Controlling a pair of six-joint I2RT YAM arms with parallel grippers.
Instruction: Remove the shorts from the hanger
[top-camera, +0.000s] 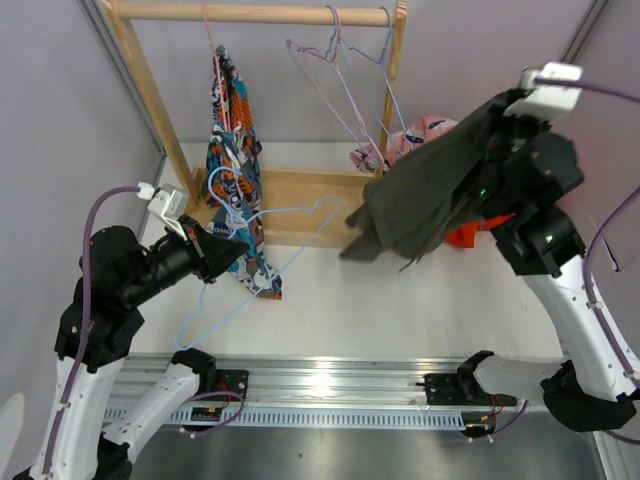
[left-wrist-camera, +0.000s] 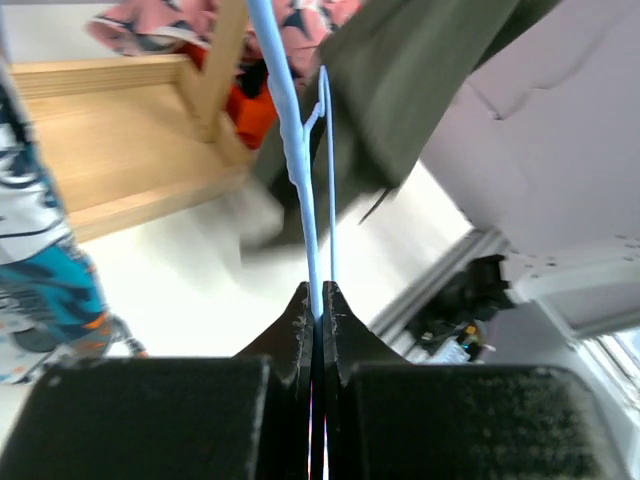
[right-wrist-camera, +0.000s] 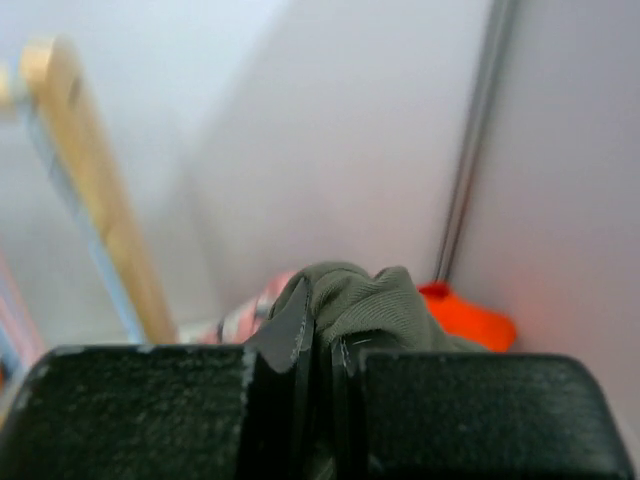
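**Operator:** At the rear of the tabletop (top-camera: 400, 305), what stands around the work?

**Technician:** A wooden rack (top-camera: 148, 110) with slanted uprights, a round top rod and a flat base plank. The cartoon-print shorts (top-camera: 235, 160) hang at the rod's left end on a pink wire hanger (top-camera: 212, 50), long axis vertical. Three bare wire hangers (top-camera: 345, 85) hang at the rod's right end. The pink patterned shorts (top-camera: 420, 135) lie crumpled beside the right upright.

**Operator:** Condition of the left claw?

**Technician:** The left claw (left-wrist-camera: 318, 298) has its fingers pressed together on the light blue wire hanger (left-wrist-camera: 298, 150). The hanger is thin, smooth wire. From the claw it runs away toward the rack's base. In the top view it crosses in front of the lower part of the cartoon-print shorts.

**Operator:** And the right claw?

**Technician:** The right claw (right-wrist-camera: 318, 335) is pinching a bunched fold of the olive green shorts (top-camera: 425, 195), a matte, soft cloth. The shorts are held up in the air to the right of the rack and hang slack. In the top view their long axis slants from the claw at upper right to the loose hem at lower left.

**Operator:** Obstructions?

**Technician:** The olive green shorts screen most of the orange shorts (top-camera: 468, 236), which lie behind them near the pink patterned shorts. They also hide the foot of the rack's right upright from the top camera.
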